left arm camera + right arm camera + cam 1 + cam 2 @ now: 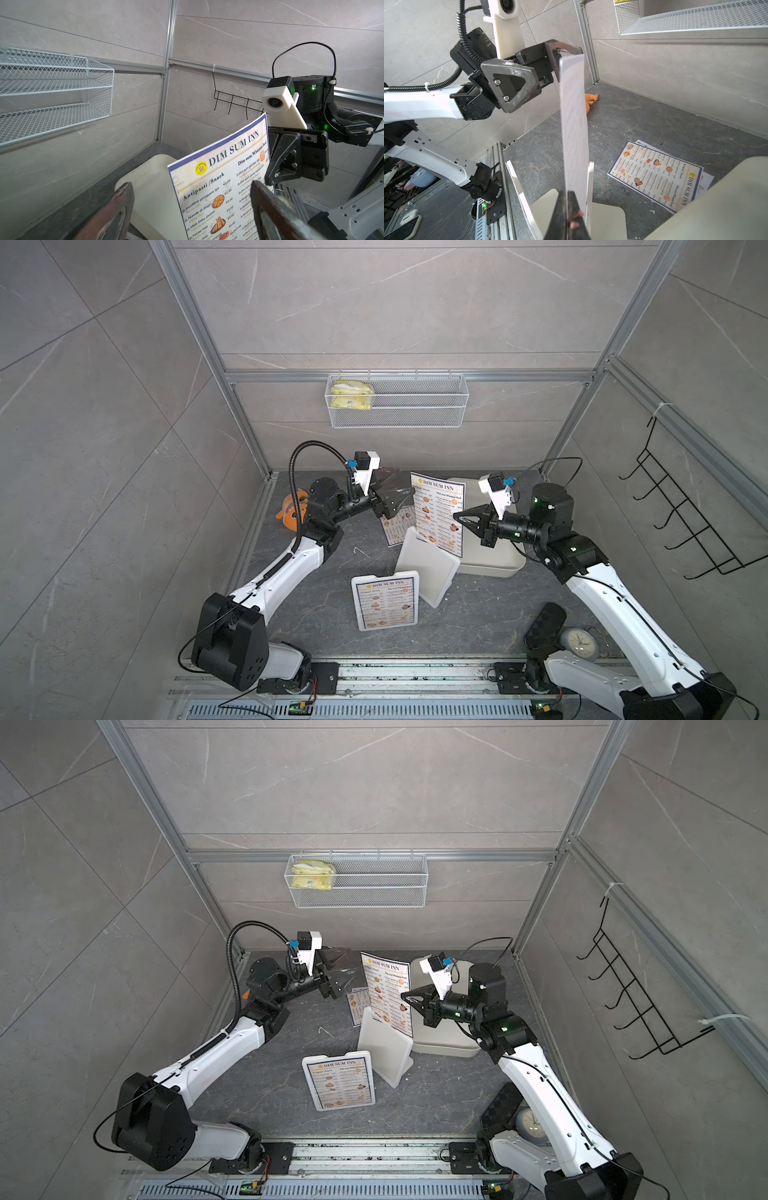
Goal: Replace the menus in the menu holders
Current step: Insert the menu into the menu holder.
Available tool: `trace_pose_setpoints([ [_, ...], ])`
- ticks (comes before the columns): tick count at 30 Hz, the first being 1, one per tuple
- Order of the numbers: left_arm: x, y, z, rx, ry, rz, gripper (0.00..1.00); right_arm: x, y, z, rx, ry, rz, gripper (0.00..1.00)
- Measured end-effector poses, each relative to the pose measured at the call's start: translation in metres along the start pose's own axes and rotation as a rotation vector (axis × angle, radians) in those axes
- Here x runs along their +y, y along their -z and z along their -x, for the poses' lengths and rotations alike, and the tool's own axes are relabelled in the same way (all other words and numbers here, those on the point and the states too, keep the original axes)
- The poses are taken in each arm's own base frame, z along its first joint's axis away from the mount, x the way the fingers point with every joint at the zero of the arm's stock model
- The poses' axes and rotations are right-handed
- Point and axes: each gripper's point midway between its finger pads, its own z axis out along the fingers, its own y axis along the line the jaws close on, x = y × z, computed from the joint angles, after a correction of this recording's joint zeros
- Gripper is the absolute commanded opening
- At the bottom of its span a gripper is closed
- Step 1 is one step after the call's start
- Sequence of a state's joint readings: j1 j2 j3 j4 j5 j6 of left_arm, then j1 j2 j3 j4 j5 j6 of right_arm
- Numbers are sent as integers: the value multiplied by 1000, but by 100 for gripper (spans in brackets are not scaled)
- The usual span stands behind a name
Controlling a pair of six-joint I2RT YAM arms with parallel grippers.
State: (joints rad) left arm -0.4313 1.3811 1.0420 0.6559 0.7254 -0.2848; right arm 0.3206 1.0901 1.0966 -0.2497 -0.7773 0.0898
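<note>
Menu (437, 510) stands upright at frame centre, long axis vertical, its edge clamped in the right gripper (457, 517); left gripper (401, 485), jaws spread wide and empty, sits just left of it.

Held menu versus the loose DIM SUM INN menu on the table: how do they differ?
The held menu stands upright; the loose menu lies flat. The held menu is pinched by the shut right end effector; the loose menu is untouched, resting on another sheet. Both carry the DIM SUM INN heading.
</note>
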Motion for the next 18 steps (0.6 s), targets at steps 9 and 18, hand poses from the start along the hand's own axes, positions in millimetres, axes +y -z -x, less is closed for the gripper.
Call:
trace_pose_setpoints([
  [9,0,9,-12,18,9,39,90,-12,-14,-9,18,-16,-14,0],
  [18,-1,15,-17,26,16,57,90,-19,-21,-18,10,-22,-27,0],
])
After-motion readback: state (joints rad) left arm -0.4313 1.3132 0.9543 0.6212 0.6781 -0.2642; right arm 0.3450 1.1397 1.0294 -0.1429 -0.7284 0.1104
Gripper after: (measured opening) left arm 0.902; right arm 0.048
